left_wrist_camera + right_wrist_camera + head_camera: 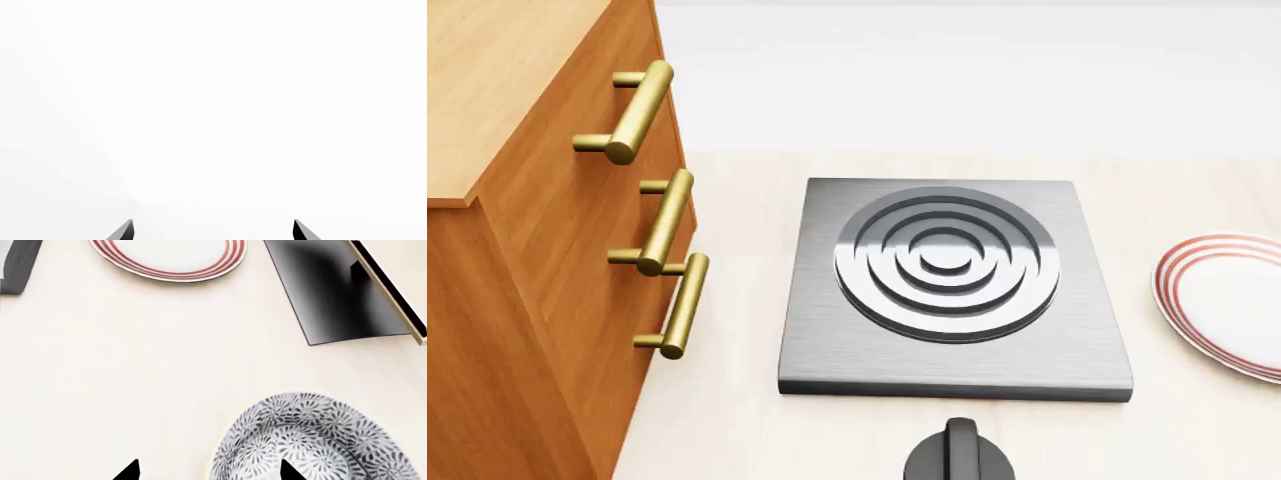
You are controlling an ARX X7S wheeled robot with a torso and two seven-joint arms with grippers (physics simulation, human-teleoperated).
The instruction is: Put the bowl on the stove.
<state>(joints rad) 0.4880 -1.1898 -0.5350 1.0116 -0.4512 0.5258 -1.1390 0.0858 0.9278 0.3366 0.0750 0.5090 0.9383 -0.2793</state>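
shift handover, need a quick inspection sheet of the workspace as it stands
surface: pale countertop, bare between items
job's things: bowl on the counter below the right end effector; stove has nothing on its burner
clutter: red-rimmed plate, black knob
end effectors: left end effector open, faces blank white; right open, holding nothing
cables: nothing seen
surroundings: wooden drawer unit with brass handles beside the stove

Wooden drawer cabinet (547, 280) with three brass handles (665, 222) standing at left on pale counter (734, 400); red-ringed white plate (1228, 300) at right; black knob (961, 458) nearest.
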